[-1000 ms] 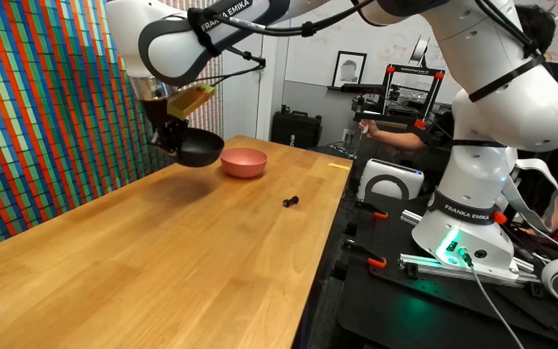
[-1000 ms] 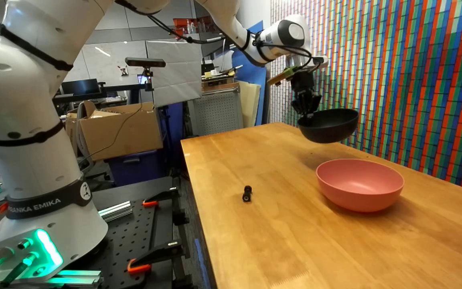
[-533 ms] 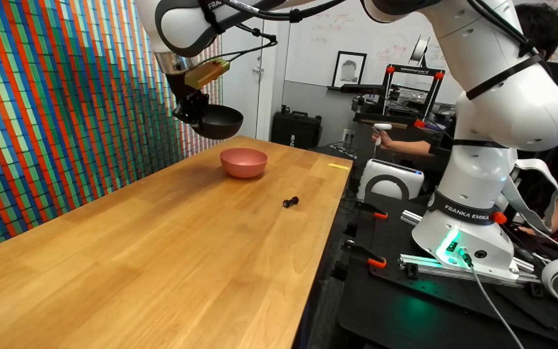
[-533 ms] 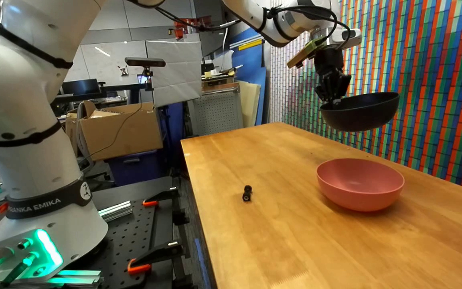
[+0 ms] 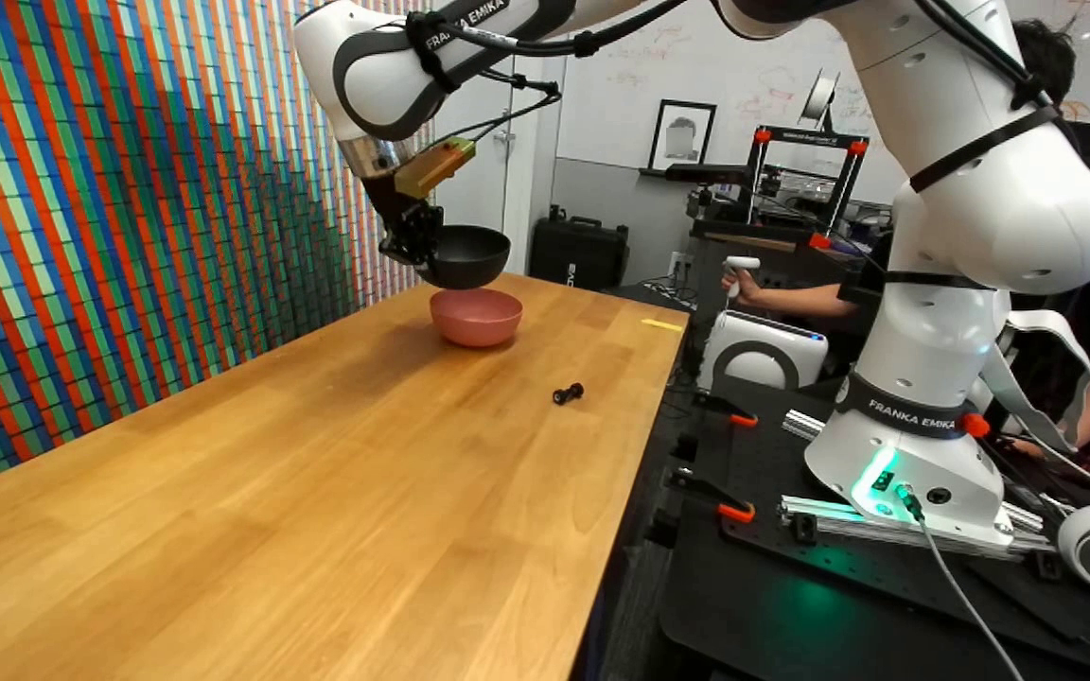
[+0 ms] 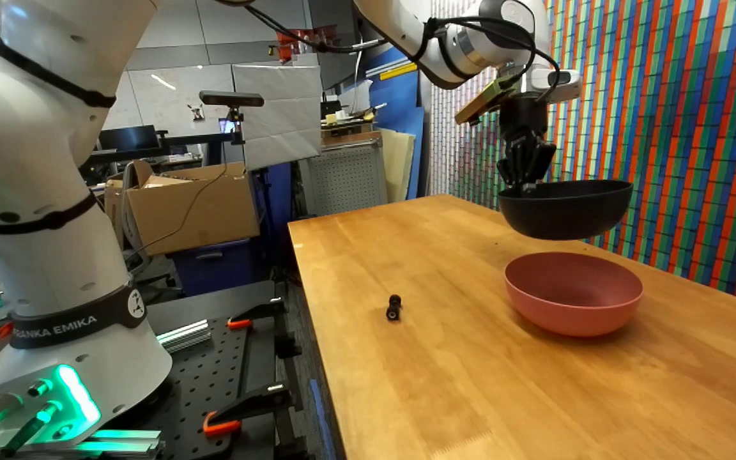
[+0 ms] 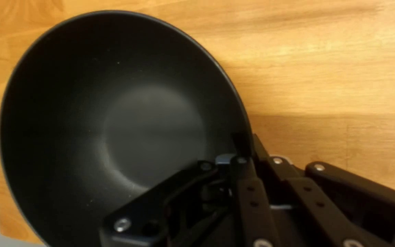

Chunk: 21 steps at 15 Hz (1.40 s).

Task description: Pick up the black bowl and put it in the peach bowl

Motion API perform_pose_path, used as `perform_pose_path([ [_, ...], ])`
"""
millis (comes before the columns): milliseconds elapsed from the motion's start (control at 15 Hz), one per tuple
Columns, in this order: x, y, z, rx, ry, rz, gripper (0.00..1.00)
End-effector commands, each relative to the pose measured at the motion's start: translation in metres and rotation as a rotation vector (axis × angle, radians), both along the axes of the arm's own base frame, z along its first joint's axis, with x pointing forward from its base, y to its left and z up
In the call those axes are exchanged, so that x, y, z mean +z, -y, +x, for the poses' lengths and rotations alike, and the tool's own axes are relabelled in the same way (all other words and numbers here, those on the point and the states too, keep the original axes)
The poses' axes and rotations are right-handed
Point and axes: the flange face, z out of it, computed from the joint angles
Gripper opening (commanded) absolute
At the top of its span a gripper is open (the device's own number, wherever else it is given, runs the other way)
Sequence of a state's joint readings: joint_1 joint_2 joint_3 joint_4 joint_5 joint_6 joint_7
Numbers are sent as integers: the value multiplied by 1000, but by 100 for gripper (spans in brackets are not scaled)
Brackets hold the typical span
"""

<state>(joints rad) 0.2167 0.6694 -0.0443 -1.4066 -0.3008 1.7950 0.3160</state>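
The black bowl (image 5: 471,260) hangs in the air over the peach bowl (image 5: 476,322). In an exterior view the black bowl (image 6: 565,212) is nearly level, with a gap between its bottom and the rim of the peach bowl (image 6: 574,310). The peach bowl stands upright on the table and shows nothing inside. My gripper (image 6: 525,186) is shut on the near rim of the black bowl. In the wrist view the fingertips (image 7: 251,145) pinch the rim of the black bowl (image 7: 122,116), one finger inside and one outside. The peach bowl does not show in the wrist view.
A tiny black object (image 5: 568,392) lies on the wooden table (image 5: 337,473); it also shows in an exterior view (image 6: 393,308). A yellow strip (image 5: 661,324) is near the table edge. A coloured tiled wall (image 6: 681,134) runs along the table's far side.
My gripper carried the black bowl up and across towards the peach bowl, then lowered it over the peach bowl in the last half second. The peach bowl and the tiny object stayed put.
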Motion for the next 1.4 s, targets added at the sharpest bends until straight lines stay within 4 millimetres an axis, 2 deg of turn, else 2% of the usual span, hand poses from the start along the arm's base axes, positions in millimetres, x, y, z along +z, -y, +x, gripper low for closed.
perform_pose_path([
  [0,-2,7,-12,-11,-8,-4,5],
  [133,-11,13,-13,-18,-23,-7,6],
  [200,-15,17,-12,-28,-32,-7,31],
  [267,-17,21,-11,-31,-28,-15,31],
  [333,-18,26,-9,-35,-29,-16,37],
  [667,-14,48,-1,-62,-21,-20,75],
  [800,-1,47,2,-52,-14,-7,91],
  [867,12,42,5,-34,-5,7,97],
  [933,25,36,8,-9,7,24,100],
  [1133,88,18,22,118,72,104,100],
  [1333,151,9,31,256,126,191,100],
])
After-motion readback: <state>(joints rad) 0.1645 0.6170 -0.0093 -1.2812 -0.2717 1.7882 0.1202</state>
